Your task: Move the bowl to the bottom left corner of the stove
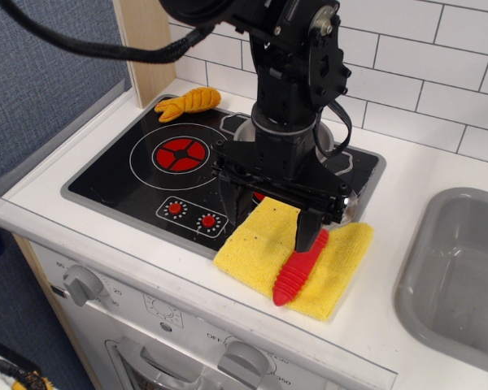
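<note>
The shiny steel bowl (344, 165) sits on the right burner of the black stove (130, 166). The arm hides most of it, and only its rim shows on either side of the wrist. My gripper (268, 221) hangs over the stove's front right, just in front of the bowl, with its two black fingers spread wide apart and nothing between them. The left finger (230, 210) is over the glass by the dials. The right finger (307, 233) is over the yellow cloth. I cannot tell whether the fingers touch the bowl.
A yellow cloth (346, 264) lies over the stove's front right edge with a red-handled spoon (296, 275) on it. An orange toy (191, 101) lies at the stove's back left. The left burner (179, 154) and two red dials (191, 215) are uncovered. A grey sink (464, 268) is at the right.
</note>
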### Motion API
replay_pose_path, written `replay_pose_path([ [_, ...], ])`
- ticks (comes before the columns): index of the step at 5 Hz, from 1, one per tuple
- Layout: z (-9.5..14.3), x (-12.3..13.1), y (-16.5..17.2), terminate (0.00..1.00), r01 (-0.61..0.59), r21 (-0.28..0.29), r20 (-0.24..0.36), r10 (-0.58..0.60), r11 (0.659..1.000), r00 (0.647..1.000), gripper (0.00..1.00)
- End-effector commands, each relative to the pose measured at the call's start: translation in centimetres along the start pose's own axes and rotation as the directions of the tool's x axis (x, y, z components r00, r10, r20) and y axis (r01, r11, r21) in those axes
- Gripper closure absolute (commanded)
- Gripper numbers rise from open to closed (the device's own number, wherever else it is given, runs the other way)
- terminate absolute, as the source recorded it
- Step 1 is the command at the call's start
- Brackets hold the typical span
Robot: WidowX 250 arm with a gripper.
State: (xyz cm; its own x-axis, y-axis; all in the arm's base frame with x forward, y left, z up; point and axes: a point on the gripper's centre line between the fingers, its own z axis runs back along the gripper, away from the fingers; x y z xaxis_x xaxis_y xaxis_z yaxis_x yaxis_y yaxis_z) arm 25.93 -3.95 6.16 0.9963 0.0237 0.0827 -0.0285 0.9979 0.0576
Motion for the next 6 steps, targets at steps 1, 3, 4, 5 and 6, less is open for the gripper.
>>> replay_pose_path([
  [1,0.0,0.0,0.0,0.0,0.0,0.0,0.0,0.0,1.0,1.0,0.0],
  [3,1.7,6.0,0.9,0.0,-0.076,-0.028,0.067,0.078,0.997,0.995,0.0],
  [4,2.1,9.6,1.2,0.0,-0.134,-0.03,0.096,0.137,0.99,0.986,0.0],
  [5,1.3,12.7,1.6,0.0,-0.199,-0.05,0.102,0.203,0.979,0.974,0.0],
  [6,0.2,14.2,1.9,0.0,-0.241,-0.049,0.092,0.245,0.969,0.965,0.0],
])
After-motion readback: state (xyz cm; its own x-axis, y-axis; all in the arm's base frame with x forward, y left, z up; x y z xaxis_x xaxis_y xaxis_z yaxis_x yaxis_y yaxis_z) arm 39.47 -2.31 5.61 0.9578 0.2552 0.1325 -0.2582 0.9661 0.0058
